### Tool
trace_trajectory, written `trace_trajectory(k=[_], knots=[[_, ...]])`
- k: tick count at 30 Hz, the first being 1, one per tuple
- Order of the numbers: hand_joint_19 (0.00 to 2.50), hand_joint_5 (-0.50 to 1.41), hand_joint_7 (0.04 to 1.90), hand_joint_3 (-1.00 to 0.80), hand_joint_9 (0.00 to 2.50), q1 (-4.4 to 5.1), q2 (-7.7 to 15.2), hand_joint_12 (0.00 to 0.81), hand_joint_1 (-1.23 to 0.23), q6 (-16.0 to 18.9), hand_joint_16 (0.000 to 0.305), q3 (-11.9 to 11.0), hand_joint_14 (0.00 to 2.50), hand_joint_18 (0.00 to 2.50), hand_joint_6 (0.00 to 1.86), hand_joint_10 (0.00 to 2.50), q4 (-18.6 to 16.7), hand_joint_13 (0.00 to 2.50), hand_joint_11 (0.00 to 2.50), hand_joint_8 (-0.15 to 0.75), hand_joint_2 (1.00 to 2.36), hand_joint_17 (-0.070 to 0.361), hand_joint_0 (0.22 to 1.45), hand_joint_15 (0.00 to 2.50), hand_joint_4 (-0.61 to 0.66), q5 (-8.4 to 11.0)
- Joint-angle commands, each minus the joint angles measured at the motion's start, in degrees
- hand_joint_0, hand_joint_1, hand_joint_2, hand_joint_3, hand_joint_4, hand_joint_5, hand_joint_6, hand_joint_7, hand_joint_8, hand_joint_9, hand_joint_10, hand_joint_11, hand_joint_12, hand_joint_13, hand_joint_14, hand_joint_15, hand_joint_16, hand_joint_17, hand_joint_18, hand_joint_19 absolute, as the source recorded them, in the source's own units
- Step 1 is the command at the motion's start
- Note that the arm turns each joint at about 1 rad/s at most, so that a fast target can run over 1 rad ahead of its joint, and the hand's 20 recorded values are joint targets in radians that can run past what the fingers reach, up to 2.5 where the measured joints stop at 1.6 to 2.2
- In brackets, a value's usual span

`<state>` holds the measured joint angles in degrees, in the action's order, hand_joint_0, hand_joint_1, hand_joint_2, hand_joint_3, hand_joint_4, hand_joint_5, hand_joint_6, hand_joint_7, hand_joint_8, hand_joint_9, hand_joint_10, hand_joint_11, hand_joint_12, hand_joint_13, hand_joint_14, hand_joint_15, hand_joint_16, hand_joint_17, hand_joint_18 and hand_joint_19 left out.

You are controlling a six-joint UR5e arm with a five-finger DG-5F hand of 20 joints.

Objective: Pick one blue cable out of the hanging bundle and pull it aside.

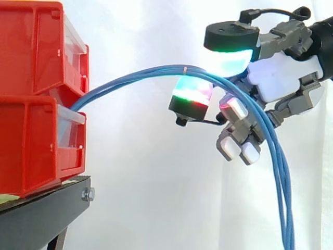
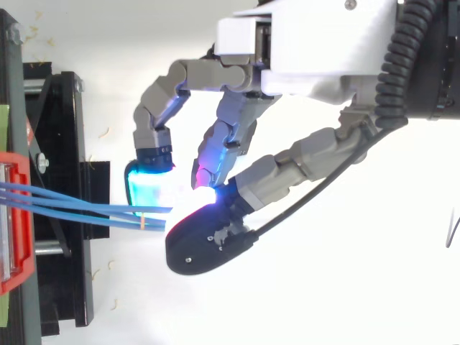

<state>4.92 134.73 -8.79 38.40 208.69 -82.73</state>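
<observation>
— Robot hand, state?
— Clenched, pads pinching the blue cables that run from the red bins.
— Side view adds?
— Beyond the pads, the cables hang steeply downward.

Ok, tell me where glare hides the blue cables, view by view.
Side view: pads of the hand glow cyan and red, yet the blue cables show plainly between them against the white curtain. Top view: pad glow blooms white where the cables meet the hand, hiding the contact there.
</observation>
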Motion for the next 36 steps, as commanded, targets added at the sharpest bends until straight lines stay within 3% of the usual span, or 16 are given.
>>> trace_trajectory(k=[1, 9, 15, 22, 26, 29, 36], knots=[[0.62, -0.05, 0.83, -0.33, 1.11, 0.0, -0.1, 0.34, -0.98, 0.0, 0.045, 0.0, 0.02, 0.65, 0.9, 0.02, 0.2, 0.76, 0.48, 0.209, 1.01, 0.101, 0.7, 0.52, -0.02, 0.02], [0.61, -0.05, 0.83, -0.5, 1.12, 0.0, -0.1, 0.337, -0.99, 0.0, 0.045, 0.0, 0.02, 0.65, 0.9, 0.02, 0.0, 0.76, 0.48, 0.204, 1.0, 0.1, 0.72, 0.51, -0.08, -0.06], [0.61, -0.05, 0.82, -0.5, 1.15, 0.0, -0.1, 0.332, -1.01, -0.1, 0.044, 0.1, 0.02, 0.65, 0.91, 0.02, 0.0, 0.76, 0.49, 0.192, 1.0, 0.098, 0.75, 0.5, -0.14, -0.06], [0.63, -0.03, 0.85, -0.5, 1.21, 0.0, -0.1, 0.355, -0.83, -0.1, 0.05, 0.0, 0.02, 0.68, 0.88, 0.02, 0.0, 0.79, 0.42, 0.21, 1.0, 0.112, 0.48, 0.5, -0.07, -0.06], [0.63, -0.03, 0.85, -0.5, 1.22, 0.0, -0.1, 0.368, -0.78, -0.1, 0.052, 0.0, 0.02, 0.69, 0.87, 0.02, 0.0, 0.8, 0.41, 0.221, 1.0, 0.117, 0.46, 0.49, -0.07, -0.06], [0.66, -0.04, 0.86, -0.5, 1.21, 0.0, -0.2, 0.343, -0.77, -0.1, 0.046, 0.0, 0.02, 0.64, 0.87, 0.02, 0.0, 0.77, 0.44, 0.199, 1.0, 0.104, 0.55, 0.51, -0.09, -0.06], [0.61, -0.02, 0.83, -0.2, 1.26, 0.0, -0.1, 0.392, -0.78, 0.0, 0.059, 0.0, 0.02, 0.75, 0.86, 0.02, 0.1, 0.83, 0.38, 0.234, 1.01, 0.133, 0.56, 0.47, -0.1, -0.06]])
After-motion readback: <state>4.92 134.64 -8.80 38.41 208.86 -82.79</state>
